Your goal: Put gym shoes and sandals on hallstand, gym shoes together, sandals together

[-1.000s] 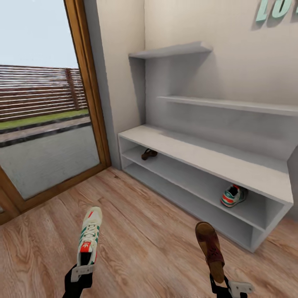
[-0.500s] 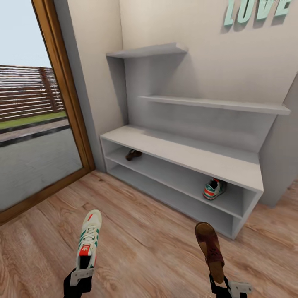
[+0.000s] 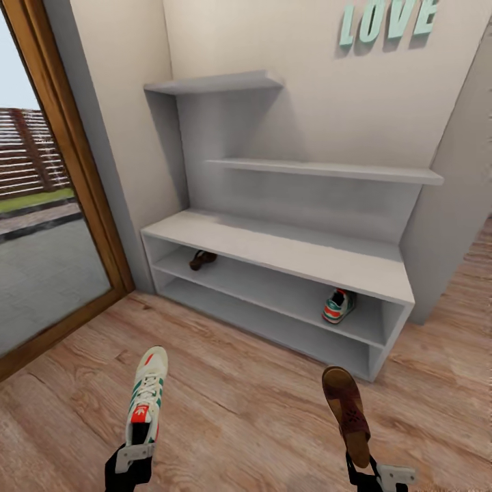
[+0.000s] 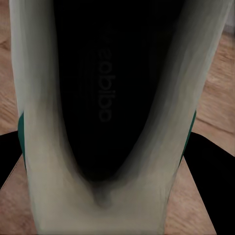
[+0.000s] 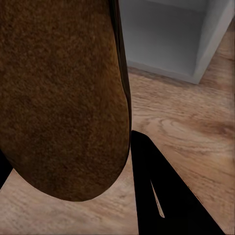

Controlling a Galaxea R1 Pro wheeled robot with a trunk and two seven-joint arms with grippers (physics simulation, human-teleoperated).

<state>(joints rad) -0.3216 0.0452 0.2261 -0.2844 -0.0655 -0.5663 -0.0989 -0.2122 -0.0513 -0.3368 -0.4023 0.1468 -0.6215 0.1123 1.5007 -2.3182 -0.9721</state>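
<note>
My left gripper (image 3: 137,447) is shut on the heel of a white gym shoe (image 3: 146,395) with green stripes, toe pointing ahead; its dark inside (image 4: 103,88) faces the left wrist camera. A brown sandal (image 3: 346,410) is held by its heel in my shut right gripper (image 3: 369,471), and its footbed (image 5: 58,98) looms close in the right wrist view. Ahead stands the pale-grey hallstand (image 3: 287,249). In its upper slot lie a second sandal (image 3: 202,259) at the left end and a second gym shoe (image 3: 338,306) near the right end. Wood-grain floor (image 3: 246,403) lies between.
A wood-framed glass door (image 3: 61,205) stands at the left. Teal letters LOVE (image 3: 386,22) hang on the wall above the rack. A grey wall corner (image 3: 454,205) juts out right of the rack. Open floor lies in front of the rack.
The view has swung right, so the rack sits further left and the door has slid partly out of frame. Both grippers keep the same hold on shoe and sandal.
</note>
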